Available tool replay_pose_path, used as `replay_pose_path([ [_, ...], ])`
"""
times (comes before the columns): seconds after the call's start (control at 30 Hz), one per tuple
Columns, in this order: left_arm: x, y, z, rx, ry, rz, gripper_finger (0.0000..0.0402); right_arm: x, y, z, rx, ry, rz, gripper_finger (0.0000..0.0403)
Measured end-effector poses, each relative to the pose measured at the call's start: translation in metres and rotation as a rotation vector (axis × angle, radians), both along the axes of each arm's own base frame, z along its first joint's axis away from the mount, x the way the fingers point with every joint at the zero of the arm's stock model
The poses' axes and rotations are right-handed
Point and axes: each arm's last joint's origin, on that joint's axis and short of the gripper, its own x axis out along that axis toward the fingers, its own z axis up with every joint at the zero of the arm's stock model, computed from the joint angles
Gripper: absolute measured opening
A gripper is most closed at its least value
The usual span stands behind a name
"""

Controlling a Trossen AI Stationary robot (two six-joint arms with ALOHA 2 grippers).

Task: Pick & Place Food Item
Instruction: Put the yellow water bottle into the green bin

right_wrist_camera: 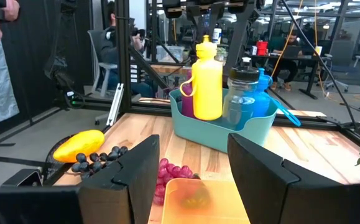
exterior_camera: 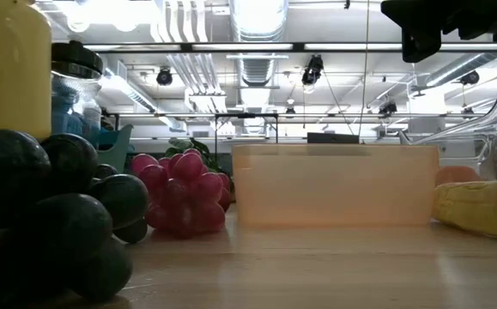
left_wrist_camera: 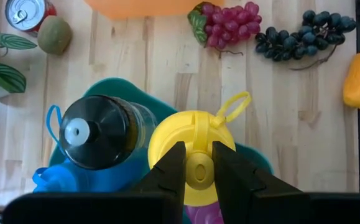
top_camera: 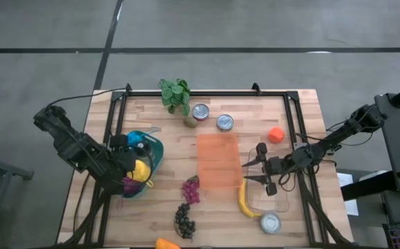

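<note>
A yellow bottle [right_wrist_camera: 207, 87] stands upright in a teal basket [top_camera: 157, 146] at the table's left, beside a clear bottle with a black lid [left_wrist_camera: 96, 130] and a blue one [right_wrist_camera: 263, 84]. My left gripper [left_wrist_camera: 198, 155] is above it, shut on its cap. My right gripper [top_camera: 258, 168] hovers open and level at the table's right, next to a banana [top_camera: 246, 200], and touches nothing. Red grapes [top_camera: 191, 190], dark grapes [top_camera: 184, 220] and an orange tub [top_camera: 217, 159] lie mid-table. My left gripper pinches the small spout [left_wrist_camera: 198, 171] in the middle of the yellow bottle's cap between its two fingers, one on each side. The fingers come from above, slanting steeply down. The bottle stays upright inside the basket; the basket wall hides its bottom.
Two cans [top_camera: 200, 111] [top_camera: 224, 122], a kiwi [top_camera: 191, 122] and a potted plant [top_camera: 176, 93] stand at the far edge. An orange fruit [top_camera: 275, 134] lies far right, a yellow fruit [top_camera: 166, 243] at the near edge. A clear container [top_camera: 275, 197] stands beside a can [top_camera: 270, 223].
</note>
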Motion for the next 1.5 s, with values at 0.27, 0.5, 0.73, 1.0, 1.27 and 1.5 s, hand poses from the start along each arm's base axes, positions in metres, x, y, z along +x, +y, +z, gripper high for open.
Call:
replay_pose_path([
  [0.27,0.001,0.001,0.000,-0.019,0.018,-0.005,0.0067,0.000,0.000,0.000,0.000,0.000,0.000,0.0189],
  [0.5,0.001,0.001,-0.004,-0.008,0.030,-0.008,0.0067,0.000,0.000,0.000,0.000,0.000,0.000,0.0189],
  [0.73,0.002,0.000,-0.021,0.015,0.098,-0.005,0.0067,0.000,0.000,0.000,0.000,0.000,0.000,0.0189],
  [1.0,0.005,-0.002,-0.022,-0.004,0.074,-0.001,0.0067,0.000,0.000,0.000,0.000,0.000,0.000,0.0189],
  [1.27,0.009,-0.005,-0.036,-0.001,0.081,0.007,0.0067,0.000,0.000,0.000,0.000,0.000,0.000,0.0189],
  [1.5,0.011,-0.007,-0.048,-0.003,0.085,0.023,0.0067,0.000,0.000,0.000,0.000,0.000,0.000,0.0189],
])
